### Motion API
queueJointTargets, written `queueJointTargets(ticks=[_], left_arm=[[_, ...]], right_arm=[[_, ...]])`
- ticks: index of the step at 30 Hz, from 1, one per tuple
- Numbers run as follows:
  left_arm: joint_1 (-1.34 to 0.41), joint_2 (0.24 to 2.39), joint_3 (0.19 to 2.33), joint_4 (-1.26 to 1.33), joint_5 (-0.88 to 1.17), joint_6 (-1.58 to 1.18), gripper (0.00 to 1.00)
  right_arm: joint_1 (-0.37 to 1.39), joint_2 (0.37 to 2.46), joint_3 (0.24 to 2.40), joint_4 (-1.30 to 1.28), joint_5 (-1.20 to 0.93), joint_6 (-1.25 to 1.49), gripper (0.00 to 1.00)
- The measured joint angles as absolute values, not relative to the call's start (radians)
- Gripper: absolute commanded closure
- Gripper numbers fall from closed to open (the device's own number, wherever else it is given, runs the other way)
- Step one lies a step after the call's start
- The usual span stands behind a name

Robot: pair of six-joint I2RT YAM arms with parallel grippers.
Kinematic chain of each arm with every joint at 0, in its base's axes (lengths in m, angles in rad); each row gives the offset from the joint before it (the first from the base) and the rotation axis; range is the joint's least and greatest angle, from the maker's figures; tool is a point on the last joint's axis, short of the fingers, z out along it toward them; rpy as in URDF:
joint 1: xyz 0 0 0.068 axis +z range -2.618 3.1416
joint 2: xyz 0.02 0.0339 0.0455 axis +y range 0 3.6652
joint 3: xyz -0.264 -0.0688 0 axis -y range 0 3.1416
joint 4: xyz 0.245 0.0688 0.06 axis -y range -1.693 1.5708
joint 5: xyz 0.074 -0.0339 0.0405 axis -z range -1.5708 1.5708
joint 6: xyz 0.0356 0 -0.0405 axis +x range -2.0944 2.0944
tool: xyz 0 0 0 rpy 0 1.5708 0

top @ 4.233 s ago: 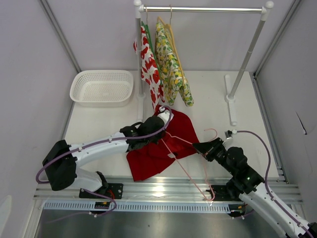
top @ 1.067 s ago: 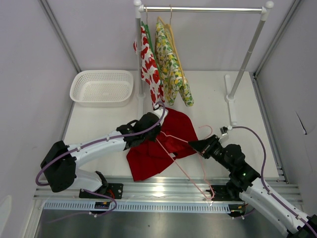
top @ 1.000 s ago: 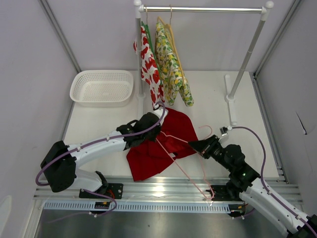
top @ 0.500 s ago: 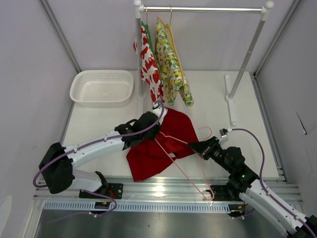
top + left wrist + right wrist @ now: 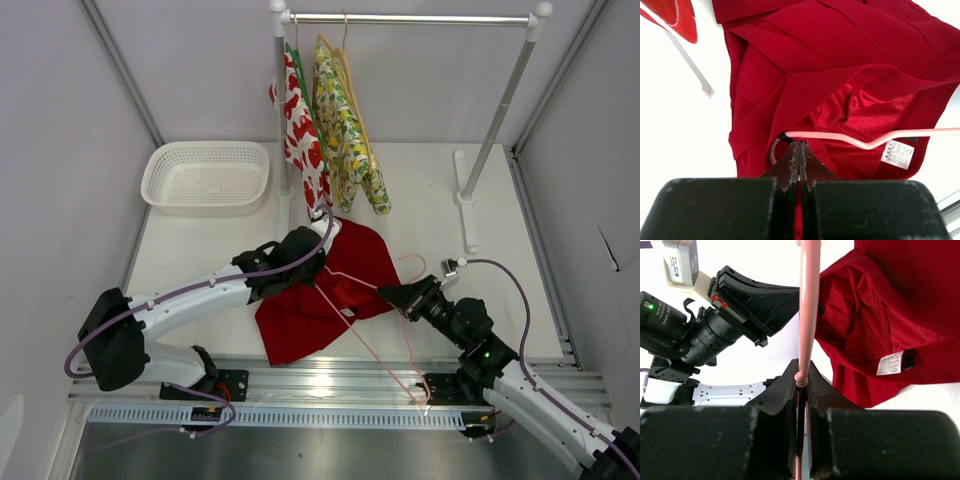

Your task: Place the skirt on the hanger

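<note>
Mid-frame, the skirt (image 5: pixel 330 290) lies bunched on the table (image 5: pixel 430 190), left tool (image 5: pixel 799 145) pinched shut on its waistband, right tool (image 5: pixel 801 372) clamping the hanger (image 5: pixel 806 300), which looks only partly threaded, so hanging remains.

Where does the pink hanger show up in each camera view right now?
Top external: the hanger lies slanted, from the skirt down toward the near edge.
Left wrist: its pink wire crosses low centre, over the skirt.
Right wrist: the wire runs up the middle, pinched in the right end effector.
Shared landmark: the red skirt.
</note>
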State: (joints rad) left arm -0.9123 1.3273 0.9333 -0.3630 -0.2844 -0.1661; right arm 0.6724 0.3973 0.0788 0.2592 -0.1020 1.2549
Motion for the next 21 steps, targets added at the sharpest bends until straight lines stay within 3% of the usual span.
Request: queueJointTargets(ticks=[21], left_arm=[[-0.926,1.304,0.958,-0.36,-0.286,-0.183,1.0]], right_arm=[[0.709,0.421,0.046,0.463,-0.041,1.157,1.0]])
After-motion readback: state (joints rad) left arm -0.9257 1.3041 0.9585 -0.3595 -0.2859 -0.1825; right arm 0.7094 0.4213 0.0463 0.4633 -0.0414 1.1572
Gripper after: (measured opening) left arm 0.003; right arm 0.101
